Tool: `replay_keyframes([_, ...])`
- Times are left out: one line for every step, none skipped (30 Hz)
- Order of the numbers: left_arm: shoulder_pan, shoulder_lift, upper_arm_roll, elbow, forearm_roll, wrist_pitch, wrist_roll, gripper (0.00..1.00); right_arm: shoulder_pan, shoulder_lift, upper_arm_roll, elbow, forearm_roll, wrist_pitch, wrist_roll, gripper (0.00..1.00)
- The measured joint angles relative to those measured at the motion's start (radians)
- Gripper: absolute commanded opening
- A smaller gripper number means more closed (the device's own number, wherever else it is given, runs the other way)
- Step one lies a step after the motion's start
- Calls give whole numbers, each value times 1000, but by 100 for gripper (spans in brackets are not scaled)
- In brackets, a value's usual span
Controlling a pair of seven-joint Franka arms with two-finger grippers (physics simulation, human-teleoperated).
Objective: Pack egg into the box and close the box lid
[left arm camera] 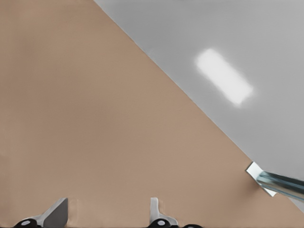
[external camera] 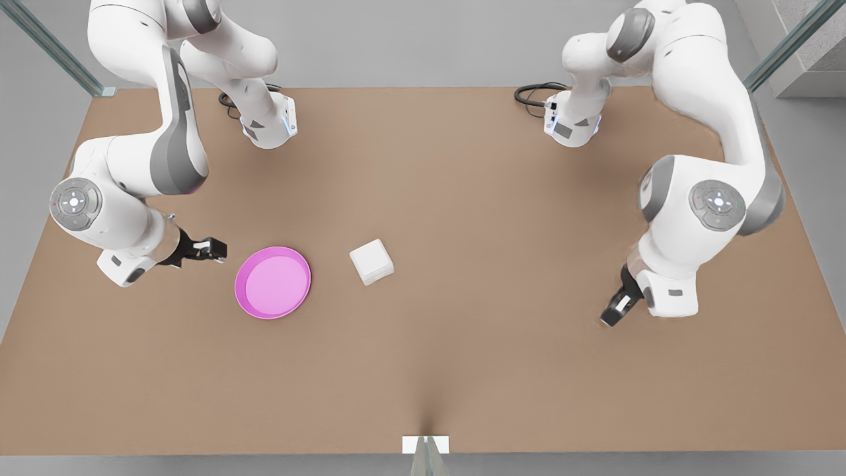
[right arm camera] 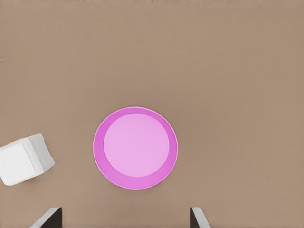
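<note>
**A:** What's in the front view?

**B:** A brown rectangular table with an arm mounted near each corner of its far edge. The small white plastic egg box sits around the middle of the table, a little toward the front view's left. The white rounded-corner box lid lies flat on top, so the box is closed. A round pink plate lies near it on the front view's left, not touching it.

**A:** And the grippers?

**B:** The right gripper hangs low beside the plate, on the side away from the box, pointing at the plate. The left gripper hangs well apart from both, toward the table's edge on the front view's right, tilted downward.

**A:** What about the left wrist view?

**B:** The left gripper has its two fingertips spread wide with nothing between them, over bare table. The table edge runs diagonally, with grey floor beyond it and a metal post partway along it.

**A:** And the right wrist view?

**B:** The right gripper is also parted and holds nothing. Beyond its fingertips lies the pink plate. The closed box is off to one side of the plate, with table showing between them.
</note>
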Motion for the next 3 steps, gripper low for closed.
replay_keyframes([41, -116, 20, -148, -27, 0, 48, 100, 0, 0, 0, 0, 0, 2, 0, 100])
replay_keyframes([66, -155, 32, -193, -48, -10, 93, 100, -1, 0, 0, 0, 1, 3, -1, 100])
replay_keyframes([81, -172, 37, -217, -64, -18, 136, 100, -1, 1, 0, 0, 2, 5, -1, 100])
